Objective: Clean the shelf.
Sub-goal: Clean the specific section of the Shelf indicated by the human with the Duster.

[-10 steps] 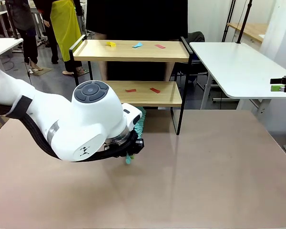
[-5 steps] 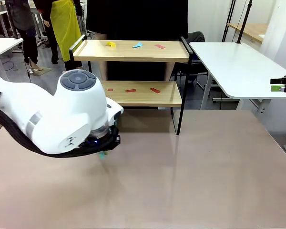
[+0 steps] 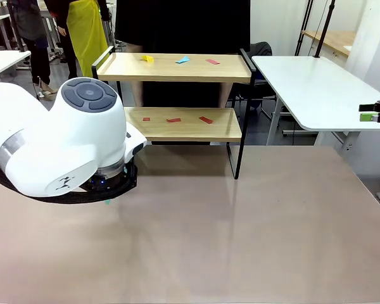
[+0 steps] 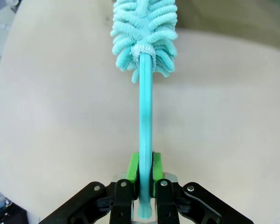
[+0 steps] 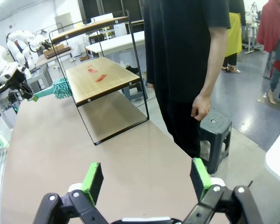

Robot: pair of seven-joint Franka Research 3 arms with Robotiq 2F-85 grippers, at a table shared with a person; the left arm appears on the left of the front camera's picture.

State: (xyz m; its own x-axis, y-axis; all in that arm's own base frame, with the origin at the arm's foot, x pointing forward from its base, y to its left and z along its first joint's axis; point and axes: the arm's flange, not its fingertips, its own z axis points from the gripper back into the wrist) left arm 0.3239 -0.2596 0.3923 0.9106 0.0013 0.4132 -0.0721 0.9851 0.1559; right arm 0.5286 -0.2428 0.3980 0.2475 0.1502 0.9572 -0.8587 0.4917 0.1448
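Note:
The shelf [image 3: 177, 68] stands at the table's far edge, two wooden boards in a black frame. Yellow [image 3: 148, 58], blue [image 3: 182, 60] and red [image 3: 212, 61] scraps lie on its top board, and red scraps [image 3: 173, 120] on the lower board [image 5: 102, 77]. My left gripper [image 4: 145, 170] is shut on the handle of a teal fluffy duster [image 4: 144, 32], held over the tan table in front of the shelf's left end. In the front view the bulky left wrist [image 3: 69, 145] hides that gripper. My right gripper [image 5: 147, 179] is open and holds nothing, off at the right [image 3: 375, 114].
A person in black [image 5: 186, 60] stands behind the shelf beside a grey stool [image 5: 214, 133]. A white table [image 3: 316, 88] stands at the far right. The tan table [image 3: 240, 228] spreads wide in front of the shelf. More people stand far back left.
My left arm has swung left and a little back with the duster, whose head no longer shows past the wrist in the front view. The right gripper has stayed put.

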